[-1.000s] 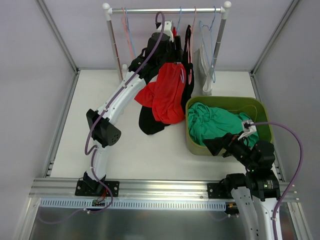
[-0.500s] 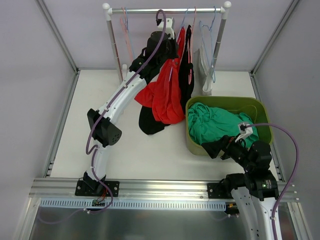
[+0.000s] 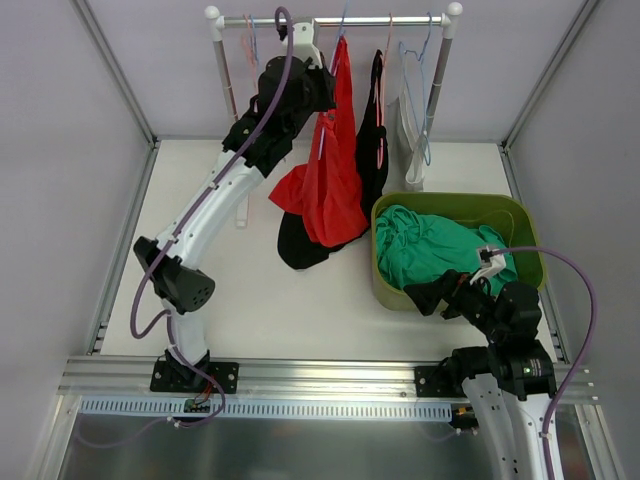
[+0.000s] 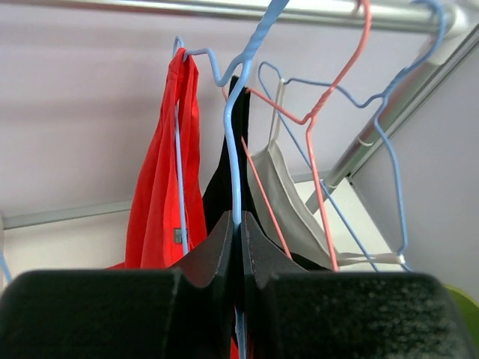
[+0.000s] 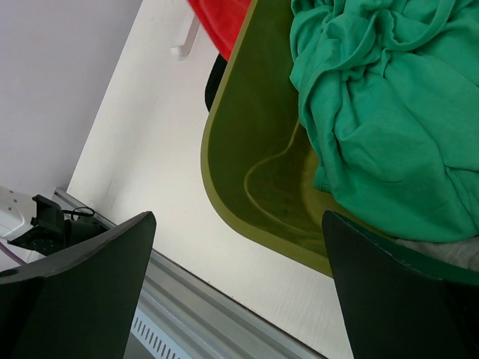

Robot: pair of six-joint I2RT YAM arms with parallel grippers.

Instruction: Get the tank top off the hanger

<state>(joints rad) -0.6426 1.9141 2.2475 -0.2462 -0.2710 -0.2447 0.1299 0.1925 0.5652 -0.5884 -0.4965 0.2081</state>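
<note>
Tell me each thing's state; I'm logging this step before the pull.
Left gripper: shut on blue hanger.
Right gripper: open, near bin.
Red tank top: on hanger, hanging from rail.
Green garment: crumpled in bin.
Black garment: hanging.

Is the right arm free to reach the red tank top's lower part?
Probably yes. The right tool is open and holds nothing, low by the green bin, and the red tank top hangs just beside the bin's far left corner. Only the bin wall lies between.
</note>
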